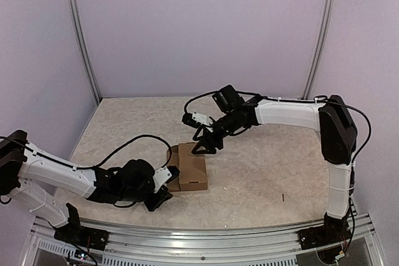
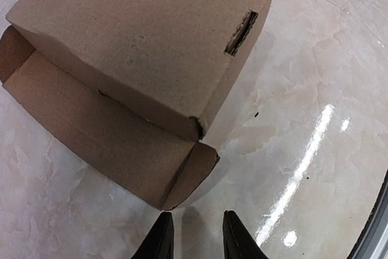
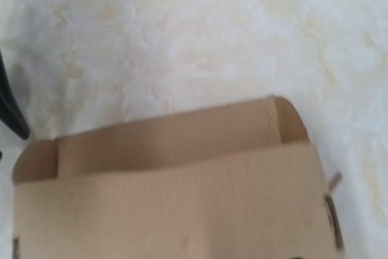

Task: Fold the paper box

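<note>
Paper box (image 1: pixel 192 167), near the end of folding.

**Top external view.** The box sits closed into a small rectangular block on the counter (image 1: pixel 268 172), toward the near middle and between the 2 arms. The left gripper (image 1: pixel 161 196) lies low at the box's near-left corner. The right gripper (image 1: pixel 206 146) hangs over the far edge with its fingers splayed and nothing seen between them. Whether it touches the cardboard cannot be told. A darker strip of cardboard projects from the box's left side.

**Left wrist view.** The walls are up and the top panel is down. 1 long flap (image 2: pixel 103 131) with a rounded end tab lies out flat on the counter beside the box, not yet folded up. A slot (image 2: pixel 241 31) at the top edge stands open. The left gripper (image 2: pixel 197 241) has its 2 fingertips (image 2: pixel 160 238) a little apart, with only bare counter between them, just short of the flap's corner.

**Right wrist view (blurred).** The top panel fills the lower frame. Beyond it the flap (image 3: pixel 170 134), probably the same one, juts out with rounded ends. Only 1 dark finger (image 3: pixel 11 104) shows, at the left edge, clear of the box.

**Judgement.** The body is formed. What is left appears to be raising this 1 flap and tucking it in.
</note>
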Robot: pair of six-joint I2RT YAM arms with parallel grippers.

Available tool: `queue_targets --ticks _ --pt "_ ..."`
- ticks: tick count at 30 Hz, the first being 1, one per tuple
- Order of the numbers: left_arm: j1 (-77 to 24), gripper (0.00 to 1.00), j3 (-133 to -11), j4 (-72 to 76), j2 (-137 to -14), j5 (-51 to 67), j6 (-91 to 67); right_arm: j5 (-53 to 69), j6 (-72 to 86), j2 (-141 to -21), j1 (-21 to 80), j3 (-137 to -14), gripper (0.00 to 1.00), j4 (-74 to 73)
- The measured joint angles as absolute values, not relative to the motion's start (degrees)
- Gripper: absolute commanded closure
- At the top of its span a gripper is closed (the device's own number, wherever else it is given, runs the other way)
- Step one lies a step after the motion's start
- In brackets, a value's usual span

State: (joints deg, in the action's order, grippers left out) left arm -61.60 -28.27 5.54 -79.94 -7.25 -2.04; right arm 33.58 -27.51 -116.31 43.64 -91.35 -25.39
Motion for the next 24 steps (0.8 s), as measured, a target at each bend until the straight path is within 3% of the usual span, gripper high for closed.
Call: queue_targets --ticks 9,15,24 --pt "-59.77 0.77 -26.46 9.17 -79.2 -4.8 0.36 33.04 -29.63 -122.19 44.86 -91.83 0.36 -23.09" --pt "-59.75 0.88 -26.59 11.35 -81.89 -4.43 2.02 33.15 -30.02 -122.52 44.86 -90.13 0.36 -21.54" --pt "-59.75 0.85 -26.79 13.45 -84.79 -4.6 3.97 33.17 -30.17 -122.83 44.84 -90.04 0.36 -20.58"
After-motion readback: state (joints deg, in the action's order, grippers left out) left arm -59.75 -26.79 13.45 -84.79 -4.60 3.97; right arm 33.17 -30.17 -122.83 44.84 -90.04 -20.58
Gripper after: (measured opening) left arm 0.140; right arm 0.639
